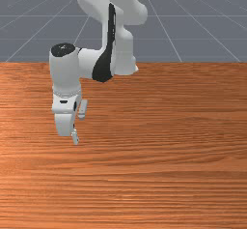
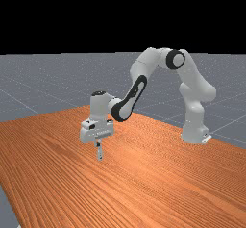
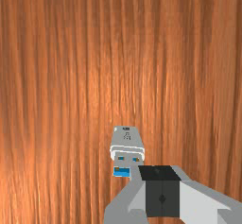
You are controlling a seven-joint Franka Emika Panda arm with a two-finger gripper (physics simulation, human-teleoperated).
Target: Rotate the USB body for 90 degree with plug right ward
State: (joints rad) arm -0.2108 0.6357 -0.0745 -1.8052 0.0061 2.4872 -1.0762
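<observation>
- Over on the front view's left, about midway between the near and far parts of the counter (image 1: 169,175), there's the USB body (image 1: 75,138), seemingly standing on end, plug (image 3: 121,172) uppermost.
- And the end effector (image 3: 161,173)? Closed, its dark tips together with nothing between them, right beside the plug; whether they touch it, I can't tell.
- Handling now: this looks a light, stiff little piece, hard-shelled, likely smooth enough to slip or spin under an off-centre pinch.
- So where to grab? The broad grey casing below the collar (image 3: 126,150), across opposite faces, around mid-length. That's the sturdy part!
- Stay off the plug: it's narrower, a poor lever for the quarter turn, and its blue insert looks the delicate bit.
- Watch the balance, too: on that small end, one careless nudge could topple it left instead of laying the plug right.
</observation>
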